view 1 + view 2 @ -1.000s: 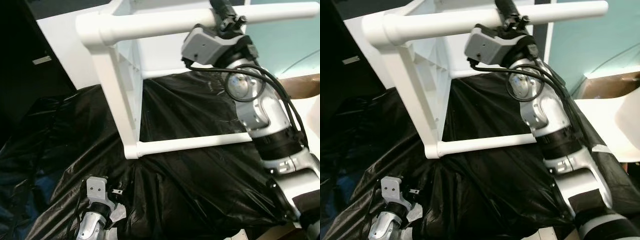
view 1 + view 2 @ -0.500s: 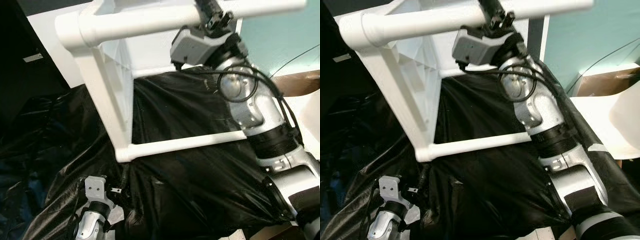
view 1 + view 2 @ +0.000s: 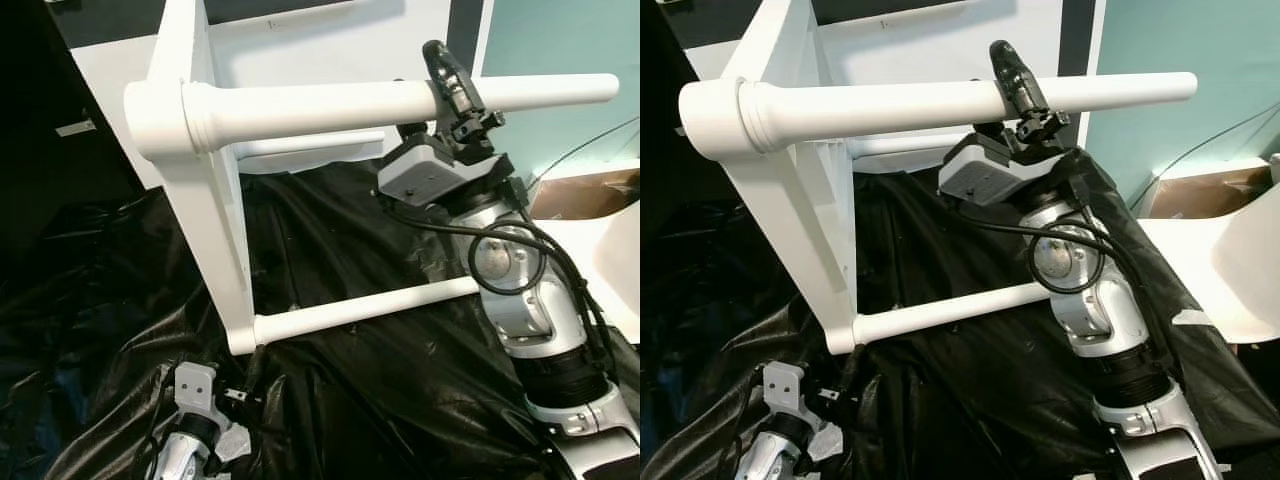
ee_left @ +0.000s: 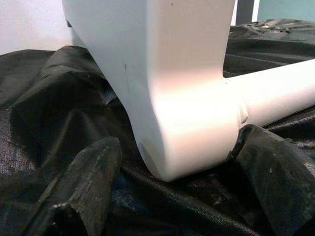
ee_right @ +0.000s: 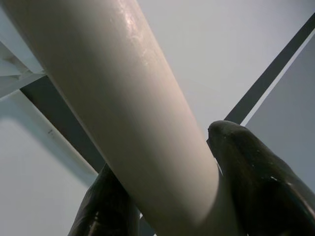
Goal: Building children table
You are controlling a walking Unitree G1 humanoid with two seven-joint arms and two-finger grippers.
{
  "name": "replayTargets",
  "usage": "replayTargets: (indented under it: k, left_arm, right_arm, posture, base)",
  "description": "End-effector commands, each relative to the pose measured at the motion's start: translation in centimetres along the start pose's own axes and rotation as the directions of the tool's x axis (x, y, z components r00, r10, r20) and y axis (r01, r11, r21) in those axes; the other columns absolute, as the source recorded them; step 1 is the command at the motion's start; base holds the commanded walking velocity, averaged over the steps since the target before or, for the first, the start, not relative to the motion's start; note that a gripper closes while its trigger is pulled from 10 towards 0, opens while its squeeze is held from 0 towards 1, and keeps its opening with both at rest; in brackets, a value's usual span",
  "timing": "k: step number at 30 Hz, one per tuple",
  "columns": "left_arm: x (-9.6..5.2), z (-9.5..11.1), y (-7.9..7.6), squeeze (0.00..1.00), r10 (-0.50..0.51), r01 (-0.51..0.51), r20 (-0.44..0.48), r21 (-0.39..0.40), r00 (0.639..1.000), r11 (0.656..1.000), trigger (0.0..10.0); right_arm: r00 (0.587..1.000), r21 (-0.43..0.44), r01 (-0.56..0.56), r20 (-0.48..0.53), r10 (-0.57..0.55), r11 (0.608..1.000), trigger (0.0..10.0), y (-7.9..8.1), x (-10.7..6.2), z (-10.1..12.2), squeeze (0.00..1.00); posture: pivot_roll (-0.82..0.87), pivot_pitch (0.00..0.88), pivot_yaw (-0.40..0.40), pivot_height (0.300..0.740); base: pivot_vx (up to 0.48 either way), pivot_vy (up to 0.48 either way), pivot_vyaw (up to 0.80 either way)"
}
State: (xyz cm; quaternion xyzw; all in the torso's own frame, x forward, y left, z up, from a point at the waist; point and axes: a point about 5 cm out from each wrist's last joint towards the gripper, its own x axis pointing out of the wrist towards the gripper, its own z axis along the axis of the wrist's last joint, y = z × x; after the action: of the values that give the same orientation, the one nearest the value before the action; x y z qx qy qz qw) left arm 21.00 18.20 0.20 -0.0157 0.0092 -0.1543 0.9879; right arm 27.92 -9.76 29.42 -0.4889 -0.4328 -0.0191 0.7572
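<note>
Right now my right hand (image 3: 455,95) is raised up in front of me, its two black fingers (image 5: 261,182) clamped around the upper white leg (image 3: 330,105) of the small white table (image 3: 200,170), one finger on each side of the round leg. That table lies tipped on its side on a crumpled black plastic sheet (image 3: 380,380), with its flat top standing as an upright panel on my left and its legs pointing across to my right. The leg I hold runs level, high above the sheet, ending in a thick collar where it meets the panel. A second, thinner-looking leg (image 3: 365,308) sticks out lower down, just above the sheet, and passes behind my right forearm (image 3: 525,310). My left hand (image 3: 215,395) sits low, close under the bottom corner of the panel (image 4: 187,142), where that lower leg joins it. Its fingers (image 4: 83,187) are spread apart, one on each side of the rounded corner, resting on the black sheet; I cannot tell whether they touch the white plastic. Behind the table stands a white wall panel with a dark strip (image 3: 1075,45), and beside it a pale blue-green wall (image 3: 560,40). A brown cardboard box (image 3: 575,195) sits to my right, past the edge of the sheet.
</note>
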Motion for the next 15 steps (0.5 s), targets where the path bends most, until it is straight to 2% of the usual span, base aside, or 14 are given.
replayTargets:
  k: [1,2,3,6,7,9,10,11,12,15]
  left_arm:
    - [-2.5,-3.7,-1.4,0.0,-0.005,-0.016,-0.221,-0.093,0.975,0.996,10.0]
    - [-2.5,-3.7,-1.4,0.0,-0.005,-0.016,-0.221,-0.093,0.975,0.996,10.0]
    - [-2.5,-3.7,-1.4,0.0,-0.009,-0.012,-0.223,-0.091,0.975,0.996,10.0]
    - [-2.6,-3.7,-1.3,0.0,-0.021,0.001,-0.227,-0.088,0.974,0.996,10.0]
    - [-2.6,-3.7,-1.3,0.0,-0.025,0.005,-0.228,-0.087,0.973,0.996,10.0]
    - [-2.6,-3.7,-1.3,0.0,-0.025,0.005,-0.228,-0.087,0.973,0.996,10.0]
    - [-2.6,-3.7,-1.3,0.0,-0.026,0.006,-0.227,-0.086,0.974,0.996,10.0]
    - [-2.6,-3.7,-1.3,0.0,-0.025,0.006,-0.226,-0.086,0.974,0.996,10.0]
    - [-2.5,-3.6,-1.2,0.0,-0.024,0.005,-0.222,-0.086,0.975,0.996,10.0]
    - [-2.4,-3.5,-1.2,0.0,-0.02,0.002,-0.214,-0.086,0.977,0.996,10.0]
  right_arm:
    - [0.992,0.17,-0.044,-0.111,0.064,0.984,3.7,1.8,-1.4,-0.7,0.0]
    - [0.992,0.17,-0.044,-0.111,0.064,0.984,3.7,1.8,-1.4,-0.7,0.0]
    - [0.99,0.163,-0.039,-0.13,0.061,0.986,10.0,1.8,-1.4,-0.8,0.0]
    - [0.99,0.154,-0.035,-0.127,0.055,0.987,10.0,1.7,-1.0,-0.4,0.0]
    - [0.993,0.152,-0.026,-0.11,0.043,0.988,10.0,1.6,-0.3,-0.1,0.0]
    - [0.993,0.152,-0.026,-0.11,0.043,0.988,10.0,1.6,-0.3,-0.1,0.0]
    - [0.995,0.157,-0.012,-0.094,0.027,0.988,10.0,1.3,0.4,0.2,0.0]
    - [0.997,0.163,0.002,-0.078,0.011,0.987,10.0,1.0,1.0,0.5,0.12]
    - [0.998,0.183,0.023,-0.067,-0.011,0.983,10.0,0.5,1.7,0.8,1.0]
    - [0.998,0.219,0.049,-0.059,-0.037,0.974,10.0,-0.2,2.5,1.2,1.0]
  posture:
    - [-0.06,0.0,0.103,0.74]
    - [-0.06,0.0,0.103,0.74]
    - [-0.06,0.0,0.107,0.74]
    - [-0.07,0.0,0.109,0.74]
    - [-0.07,0.0,0.111,0.74]
    - [-0.07,0.0,0.111,0.74]
    - [-0.07,0.0,0.112,0.74]
    - [-0.06,0.0,0.11,0.74]
    - [-0.06,0.0,0.11,0.74]
    - [-0.05,0.0,0.108,0.74]
  base:
    - [0.0,0.0,0.0]
    - [0.0,0.0,0.0]
    - [0.0,0.0,0.0]
    - [0.0,0.0,0.0]
    - [0.0,0.0,0.0]
    - [0.0,0.0,0.0]
    - [0.0,0.0,0.0]
    - [0.0,0.0,0.0]
    - [0.0,0.0,0.0]
    - [0.0,0.0,0.0]
